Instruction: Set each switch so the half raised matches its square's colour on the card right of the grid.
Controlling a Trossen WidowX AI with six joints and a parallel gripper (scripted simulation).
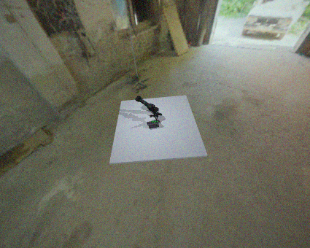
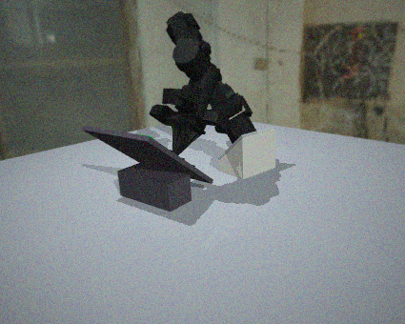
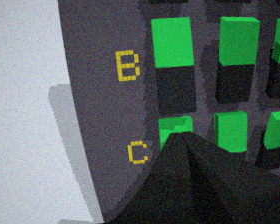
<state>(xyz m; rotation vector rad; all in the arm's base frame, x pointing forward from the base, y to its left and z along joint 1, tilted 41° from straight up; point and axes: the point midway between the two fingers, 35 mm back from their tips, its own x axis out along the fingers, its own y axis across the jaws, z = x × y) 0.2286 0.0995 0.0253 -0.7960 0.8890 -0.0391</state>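
My gripper is shut, with nothing between its fingers. Its tips are low over the near side of the switch panel. In the wrist view they cover the lower part of the leftmost row C switch; whether they touch it cannot be told. The leftmost row B switch and its neighbour show green and dark halves. The second row C switch shows mainly green. The third shows green and dark. The card's face is not visible.
A cream wedge-shaped block stands beside the arm in the exterior view. The tilted panel rests on a dark box base. Further switches are cut off at the wrist view's top and right edges. Everything stands on a white square table top.
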